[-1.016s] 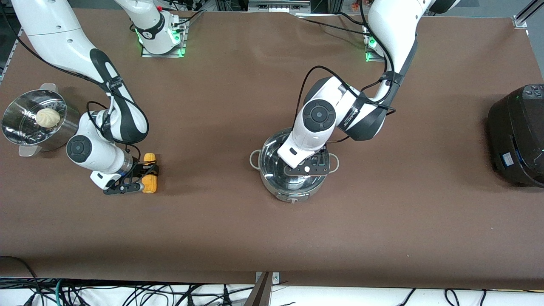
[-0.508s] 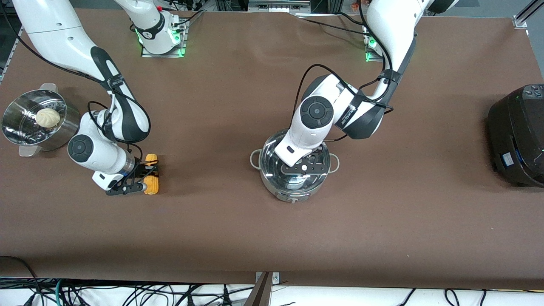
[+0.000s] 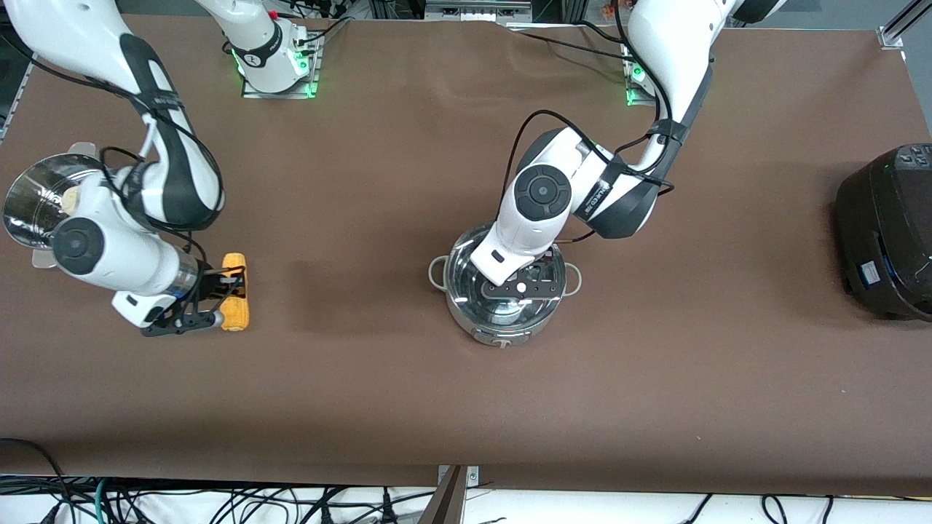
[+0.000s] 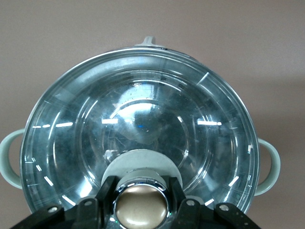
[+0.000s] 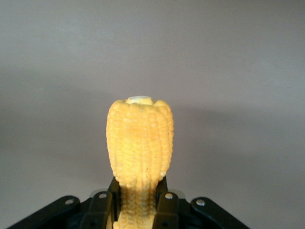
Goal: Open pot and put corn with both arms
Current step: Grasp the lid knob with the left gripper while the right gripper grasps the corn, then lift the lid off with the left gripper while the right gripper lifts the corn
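Clamping the corn (image 3: 234, 292) between its fingers, the right gripper (image 3: 218, 297) hangs over bare brown table (image 3: 378, 393) toward the right arm's end; the right wrist view shows the cob (image 5: 139, 143) gripped low on its length, with pale table below it. Its forearm rises from there and covers part of the steel steamer bowl (image 3: 33, 196), where only an edge of the white bun (image 3: 70, 199) shows inside.

At the middle of the table, the left gripper (image 3: 521, 289) sits down on the pot (image 3: 504, 291), its fingers (image 4: 177, 191) closed against the tan knob (image 4: 139, 206) of the glass lid (image 4: 138, 143). The lid rests on the pot's rim, and through the glass only a shiny steel interior shows. The left arm bends down steeply from its base, wrist directly over the lid.

A large black cooker (image 3: 887, 229) stands at the left arm's end of the table, well apart from the pot.
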Robot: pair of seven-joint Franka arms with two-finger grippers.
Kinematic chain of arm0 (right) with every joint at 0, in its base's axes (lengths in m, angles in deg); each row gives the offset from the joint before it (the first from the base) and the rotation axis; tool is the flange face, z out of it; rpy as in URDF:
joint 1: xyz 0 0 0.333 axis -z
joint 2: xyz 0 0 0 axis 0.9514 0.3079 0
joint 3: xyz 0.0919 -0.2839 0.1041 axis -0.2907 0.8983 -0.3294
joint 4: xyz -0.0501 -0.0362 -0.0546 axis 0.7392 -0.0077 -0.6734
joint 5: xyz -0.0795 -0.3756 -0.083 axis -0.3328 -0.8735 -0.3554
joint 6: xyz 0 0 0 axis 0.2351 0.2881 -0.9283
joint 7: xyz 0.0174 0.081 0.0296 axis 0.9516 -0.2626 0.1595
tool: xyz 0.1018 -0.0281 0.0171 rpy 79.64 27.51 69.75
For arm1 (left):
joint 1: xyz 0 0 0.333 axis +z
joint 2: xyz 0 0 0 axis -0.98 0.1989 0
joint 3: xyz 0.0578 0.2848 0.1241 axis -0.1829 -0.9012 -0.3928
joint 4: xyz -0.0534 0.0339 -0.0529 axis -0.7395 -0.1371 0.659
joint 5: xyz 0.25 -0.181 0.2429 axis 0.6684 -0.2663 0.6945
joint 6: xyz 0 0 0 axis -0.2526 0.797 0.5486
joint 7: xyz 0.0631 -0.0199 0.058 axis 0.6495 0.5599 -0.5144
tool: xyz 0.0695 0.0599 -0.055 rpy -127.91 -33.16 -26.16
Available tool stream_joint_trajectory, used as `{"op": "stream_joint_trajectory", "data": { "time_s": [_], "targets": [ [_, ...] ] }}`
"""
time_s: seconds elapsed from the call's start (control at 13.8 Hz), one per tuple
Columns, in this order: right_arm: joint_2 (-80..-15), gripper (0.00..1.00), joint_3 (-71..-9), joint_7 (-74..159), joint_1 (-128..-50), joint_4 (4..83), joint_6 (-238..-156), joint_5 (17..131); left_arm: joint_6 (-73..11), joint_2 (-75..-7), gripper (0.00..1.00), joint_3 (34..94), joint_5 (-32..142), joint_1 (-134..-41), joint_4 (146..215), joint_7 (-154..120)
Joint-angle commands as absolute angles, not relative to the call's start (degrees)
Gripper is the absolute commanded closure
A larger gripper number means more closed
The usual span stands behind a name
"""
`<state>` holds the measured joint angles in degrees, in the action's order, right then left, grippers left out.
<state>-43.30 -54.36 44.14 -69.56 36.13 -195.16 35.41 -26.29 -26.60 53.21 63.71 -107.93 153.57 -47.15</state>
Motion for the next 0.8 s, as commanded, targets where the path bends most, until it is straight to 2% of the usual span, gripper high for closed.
{"op": "stream_joint_trajectory", "data": {
  "time_s": [0.0,0.36,0.73],
  "targets": [
    [-42.7,0.75,-54.6,43.3,-69.4,26.1,-184.1,36.0,-22.9,-26.7,1.00,52.2,66.5,-107.6,151.9,-47.2],
    [-42.8,0.75,-57.3,47.4,-69.5,21.2,-179.5,38.4,-18.0,-29.5,1.00,51.8,67.2,-106.2,151.4,-47.2],
    [-42.8,0.75,-63.8,59.5,-70.7,19.9,-178.5,37.9,-16.5,-32.4,1.00,51.8,66.5,-101.0,151.4,-43.7]
  ]
}}
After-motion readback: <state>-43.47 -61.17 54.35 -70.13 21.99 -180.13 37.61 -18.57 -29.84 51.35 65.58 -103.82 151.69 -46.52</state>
